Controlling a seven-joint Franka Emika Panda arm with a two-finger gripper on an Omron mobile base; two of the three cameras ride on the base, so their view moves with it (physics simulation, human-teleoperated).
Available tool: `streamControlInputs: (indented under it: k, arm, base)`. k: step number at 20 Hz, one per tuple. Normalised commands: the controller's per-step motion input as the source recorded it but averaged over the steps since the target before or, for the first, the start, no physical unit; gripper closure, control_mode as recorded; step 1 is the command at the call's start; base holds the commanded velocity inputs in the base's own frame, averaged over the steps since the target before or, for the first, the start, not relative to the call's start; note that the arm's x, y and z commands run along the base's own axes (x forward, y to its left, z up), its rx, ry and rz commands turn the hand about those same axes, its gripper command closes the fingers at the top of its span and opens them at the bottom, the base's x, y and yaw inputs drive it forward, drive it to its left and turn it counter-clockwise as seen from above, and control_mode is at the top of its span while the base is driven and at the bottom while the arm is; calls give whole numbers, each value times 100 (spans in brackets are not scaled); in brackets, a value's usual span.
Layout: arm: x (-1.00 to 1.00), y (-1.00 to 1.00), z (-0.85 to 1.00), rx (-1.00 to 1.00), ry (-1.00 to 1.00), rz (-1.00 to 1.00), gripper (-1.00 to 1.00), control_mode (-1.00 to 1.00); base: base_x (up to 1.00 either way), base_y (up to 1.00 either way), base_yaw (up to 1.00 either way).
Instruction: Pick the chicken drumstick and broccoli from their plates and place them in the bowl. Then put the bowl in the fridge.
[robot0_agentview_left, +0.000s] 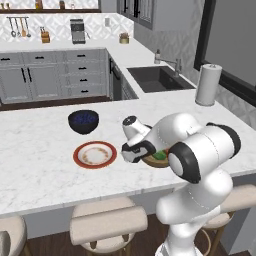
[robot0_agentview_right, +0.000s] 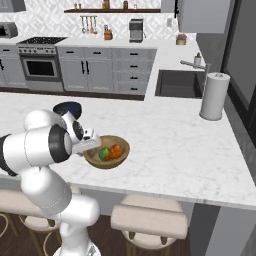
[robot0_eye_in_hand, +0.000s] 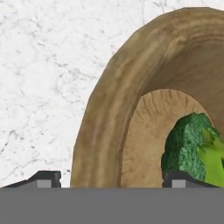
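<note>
The tan wooden bowl (robot0_agentview_right: 106, 161) stands near the counter's front edge, holding the green broccoli (robot0_agentview_right: 103, 153) and the orange-brown chicken drumstick (robot0_agentview_right: 115, 151). My gripper (robot0_eye_in_hand: 113, 181) is open and hangs low over the bowl's left rim (robot0_eye_in_hand: 105, 122), one fingertip outside the wall and one inside by the broccoli (robot0_eye_in_hand: 186, 146). In the left base view the hand (robot0_agentview_left: 136, 150) covers most of the bowl (robot0_agentview_left: 156, 162). The white plate with the red-orange rim (robot0_agentview_left: 95, 154) lies bare to the left. The light blue plate and the fridge are out of view.
A dark blue glossy bowl (robot0_agentview_left: 83, 121) sits behind the red-rimmed plate. A paper towel roll (robot0_agentview_left: 208, 84) stands at the far right beside the sink (robot0_agentview_left: 159, 79). Padded stools (robot0_agentview_left: 107, 222) line the counter's near edge below my arm.
</note>
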Motion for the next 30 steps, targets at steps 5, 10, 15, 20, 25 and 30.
streamControlInputs:
  k: [5, 10, 15, 20, 25, 30]
  arm:
    - [1, -14, -8, 0, -3, 0, 100, -100]
    - [2, -8, -6, 0, -1, 3, 100, -100]
    - [0, -4, 9, 0, 0, 7, 100, -100]
    - [-16, 0, 58, 0, -1, 48, 100, -100]
    - [-27, 0, 85, 0, 7, 55, 100, -100]
    - [-26, 0, 100, 0, 21, 60, 100, -100]
  base:
    - [0, 0, 0]
    - [0, 0, 0]
    - [0, 0, 0]
    - [0, 0, 0]
    - [0, 0, 0]
    - [0, 0, 0]
